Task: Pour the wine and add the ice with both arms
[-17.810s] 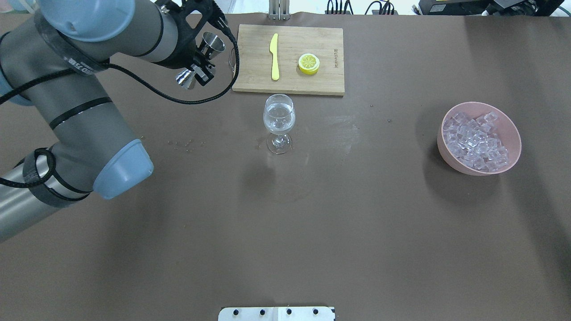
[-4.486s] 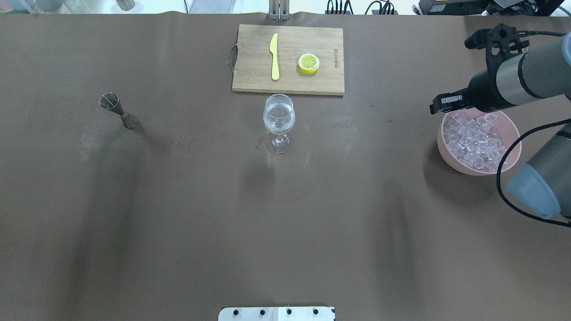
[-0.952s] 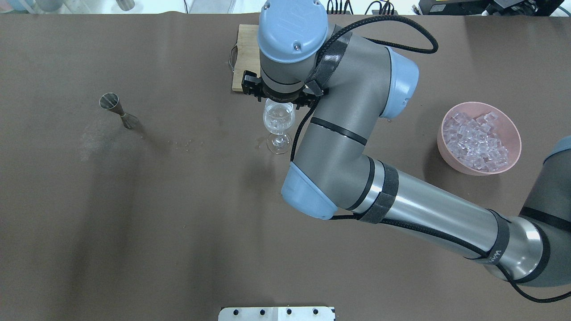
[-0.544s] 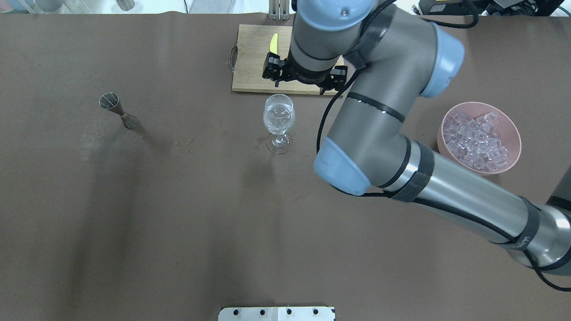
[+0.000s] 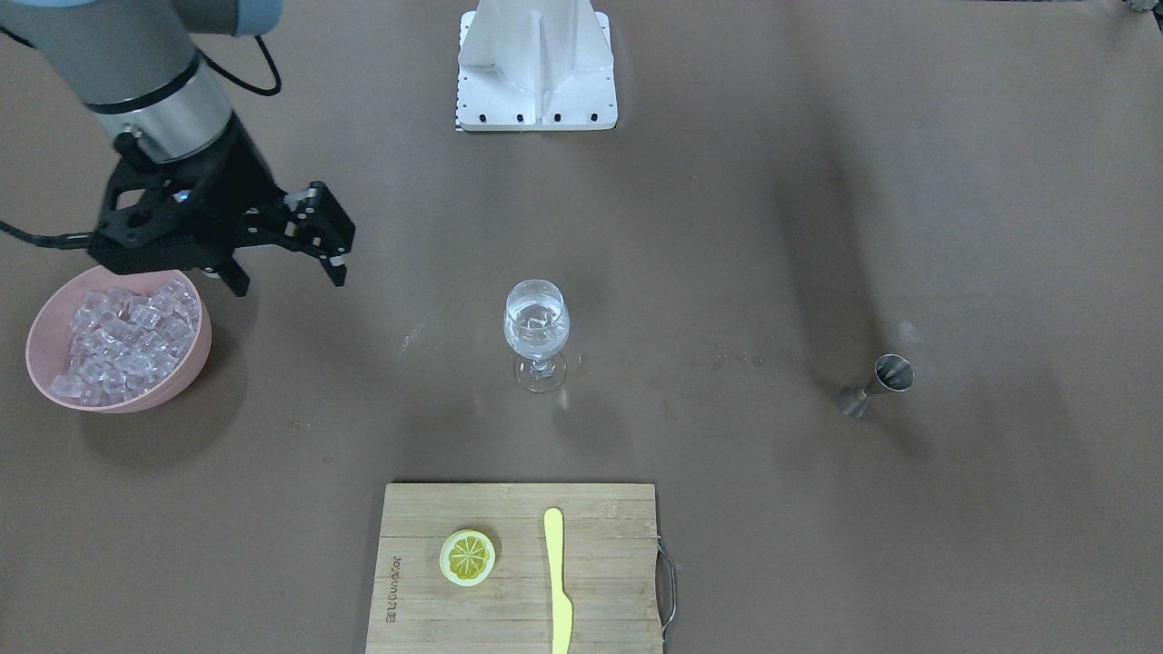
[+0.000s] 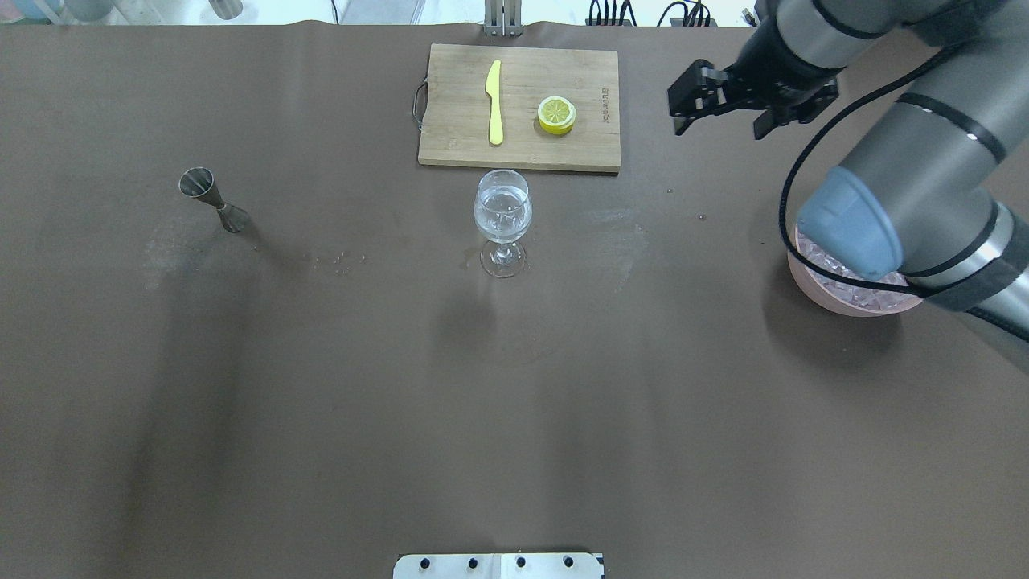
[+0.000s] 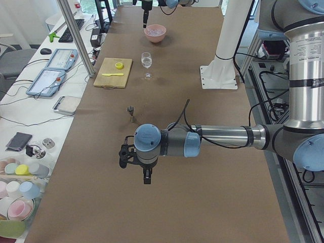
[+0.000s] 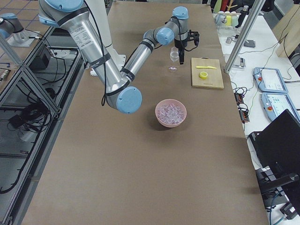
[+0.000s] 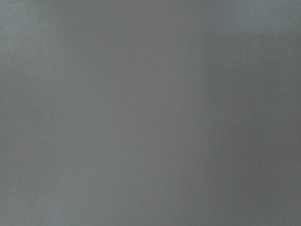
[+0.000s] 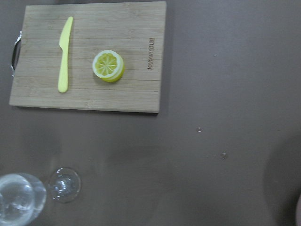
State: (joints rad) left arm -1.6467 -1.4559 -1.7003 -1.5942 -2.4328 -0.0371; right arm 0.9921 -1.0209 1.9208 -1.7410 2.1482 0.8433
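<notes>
The wine glass [image 6: 502, 213] stands mid-table in front of the cutting board and holds clear wine and what looks like an ice cube [image 5: 538, 318]. It also shows at the lower left of the right wrist view [image 10: 19, 200]. The pink bowl [image 5: 136, 402] holds several ice cubes [image 5: 118, 341]; in the overhead view my right arm covers most of the bowl [image 6: 812, 285]. My right gripper [image 5: 288, 271] is open and empty, raised between bowl and glass, near the bowl [image 6: 718, 121]. My left gripper [image 7: 145, 174] hangs open over bare table.
A steel jigger [image 6: 213, 199] stands upright on the table's left side. The wooden cutting board [image 6: 458, 121] behind the glass carries a yellow knife [image 6: 494, 100] and a lemon half [image 6: 556, 114]. The white pedestal [image 5: 536, 64] sits at the robot's edge.
My right arm has swung away from above the wine glass, back to the right toward the bowl. Earlier the left arm set the jigger down and left the overhead view.
</notes>
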